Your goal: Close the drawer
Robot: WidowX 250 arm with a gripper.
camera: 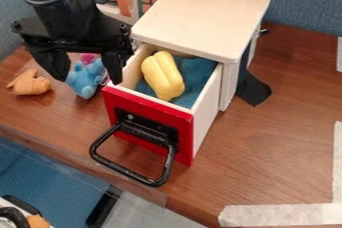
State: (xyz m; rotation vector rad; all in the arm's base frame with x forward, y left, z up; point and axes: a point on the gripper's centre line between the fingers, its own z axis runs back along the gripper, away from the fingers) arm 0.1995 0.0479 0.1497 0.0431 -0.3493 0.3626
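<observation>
gripper (87,76): fingers spread, near the drawer's front corner | drawer (148,117): pulled out from white cabinet (204,14) on bench (287,137), yellow toy (162,75) inside

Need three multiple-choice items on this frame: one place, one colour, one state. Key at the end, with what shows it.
1. Where is the yellow toy?
A) on the tabletop
B) in the drawer
C) on the toy microwave

2. What colour is the handle?
A) black
B) white
C) green

3. How does the drawer stand?
A) fully shut
B) taken out and set aside
C) pulled open

Key:
1 B: it lies on the blue lining, between the drawer's walls.
2 A: the bar on the red front is black.
3 C: the front stands out from the cabinet, with the inside exposed.
</observation>
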